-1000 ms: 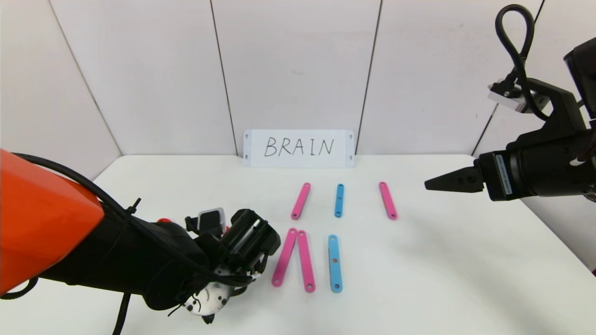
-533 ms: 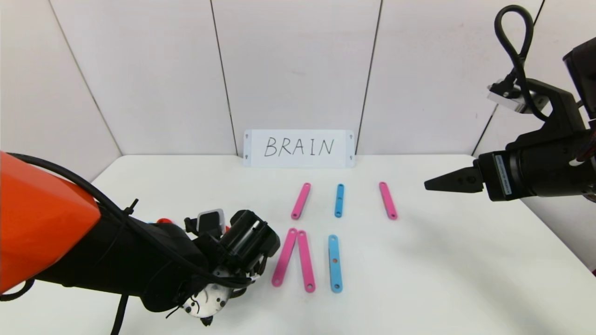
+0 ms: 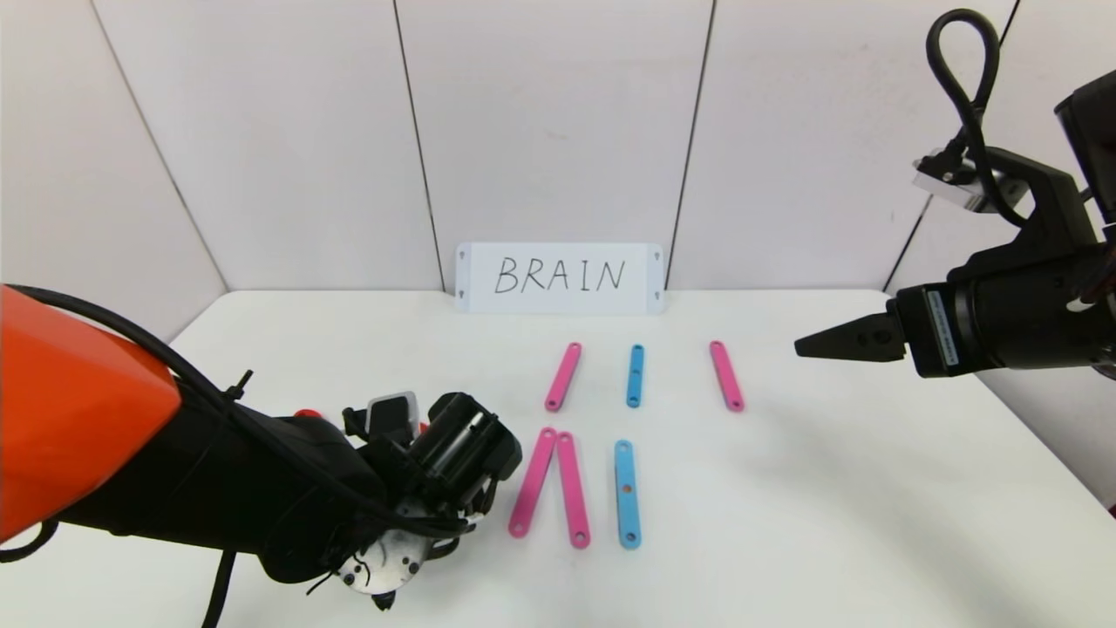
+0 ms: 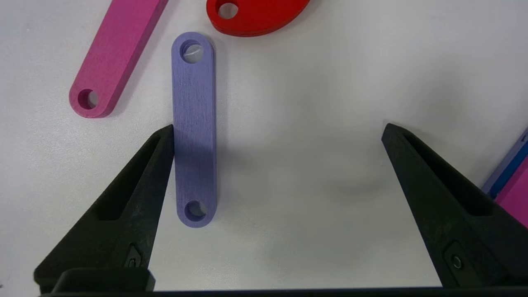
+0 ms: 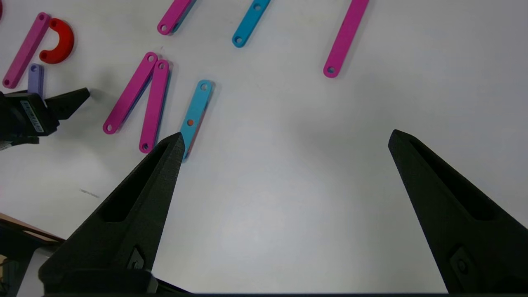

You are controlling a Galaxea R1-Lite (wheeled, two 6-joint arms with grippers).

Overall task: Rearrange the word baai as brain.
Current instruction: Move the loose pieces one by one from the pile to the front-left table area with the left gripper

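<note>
Spanning the whole scene: white surface (image 3: pixel 828 488) with the letter pieces laid out on it, and a white card (image 3: pixel 559 278) handwritten BRAIN propped at the back wall.
Left arm: orange-and-black, reaching low over the near-left part of the surface; it hides most of the letters on that side in the head view.
Right arm: parked high at the right, well clear of all pieces.
Left tool (image 4: pixel 276 132): fingers spread wide apart, holding nothing; 1 fingertip (image 4: pixel 165 136) sits just beside the purple strip's edge, touching it or nearly so.
Right tool (image 5: pixel 284 138): fingers apart, empty, hovering above bare surface.
Pink pair (image 3: pixel 549 486): 2 long strips meeting at the far end, with a long blue strip (image 3: pixel 627 494) just beside them, near row.
Far row: pink strip (image 3: pixel 563 376), short blue strip (image 3: pixel 636 375), pink strip (image 3: pixel 725 376), each apart from the others.
R in progress: pink strip (image 5: pixel 25 49) with a red C-curve (image 5: pixel 60 40) at its top, seen from the right wrist.
Purple strip (image 4: pixel 194 128): short, lying flat beside that pink strip's lower end, just under the red curve, between the left tool's fingers but off to 1 side.
Done, as I judge: R's stem and bowl are placed, and the purple leg lies roughly where R needs it.
Left, as I judge: leg angle may want trimming; the strips to the right do not yet read as A, I, N; the B is hidden, so I cannot tell its state.
</note>
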